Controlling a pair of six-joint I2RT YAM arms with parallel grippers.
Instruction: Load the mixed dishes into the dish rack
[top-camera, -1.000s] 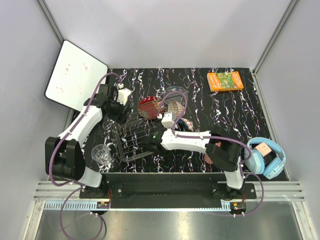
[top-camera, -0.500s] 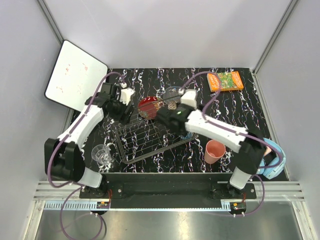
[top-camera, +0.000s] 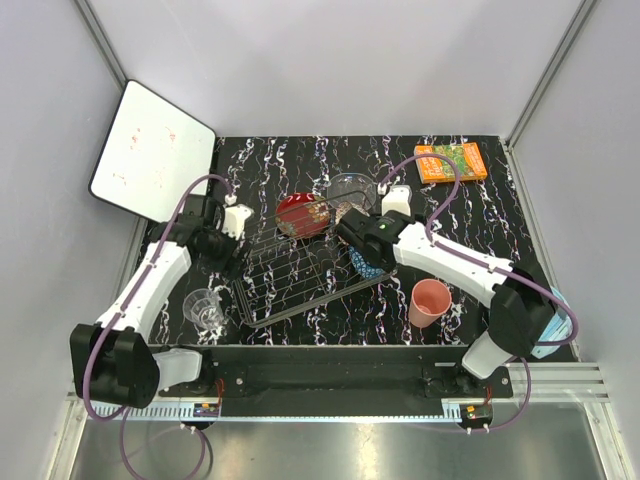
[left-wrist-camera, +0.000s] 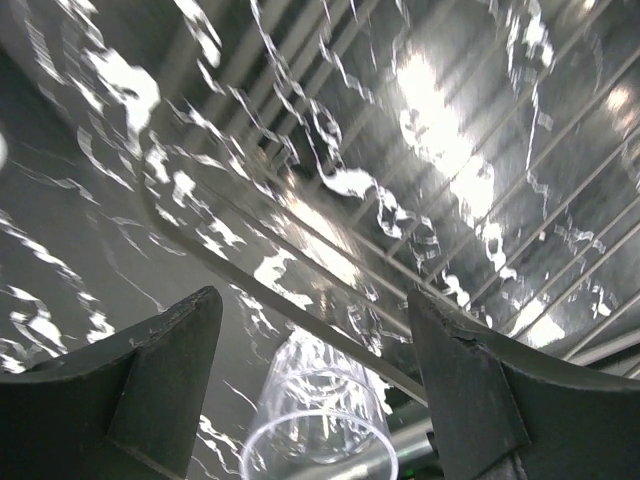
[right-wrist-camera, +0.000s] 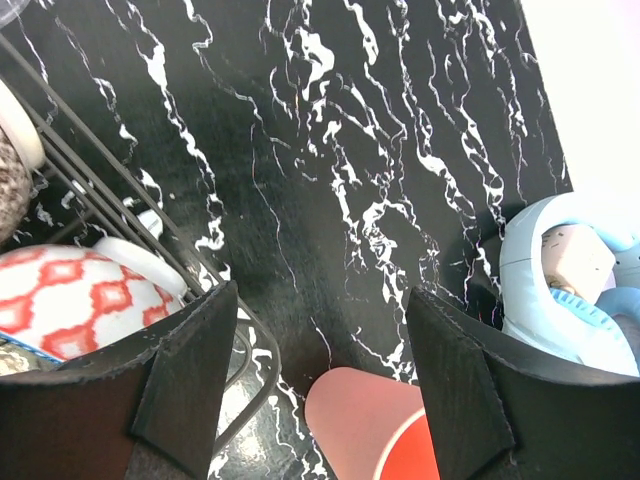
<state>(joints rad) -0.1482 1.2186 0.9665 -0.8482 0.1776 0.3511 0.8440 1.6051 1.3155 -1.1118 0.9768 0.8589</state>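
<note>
The dish rack (top-camera: 285, 285) lies mid-table. The red dish (top-camera: 299, 214) stands at its far end, beside the clear glass bowl (top-camera: 350, 188). A blue patterned bowl (top-camera: 370, 267) rests at the rack's right end. My right gripper (top-camera: 367, 246) hangs open just above it, holding nothing. In the right wrist view, the salmon-pink cup (right-wrist-camera: 370, 425) shows below the open gripper (right-wrist-camera: 320, 295), and a red-lattice bowl (right-wrist-camera: 75, 300) leans in the rack (right-wrist-camera: 120, 210). My left gripper (top-camera: 224, 262) is open over the rack's left edge. The clear glass cup (left-wrist-camera: 320, 420) stands below it, untouched.
The pink cup (top-camera: 430, 302) stands right of the rack and the glass cup (top-camera: 204, 307) left of it. An orange book (top-camera: 450, 162) lies far right. Blue headphones (right-wrist-camera: 570, 280) sit at the right edge. A white board (top-camera: 150, 150) leans at the far left.
My right arm swung from the rack's near side to its right end and its jaws widened, leaving the blue bowl in the rack. My left gripper drew back from the red dish toward the glass cup.
</note>
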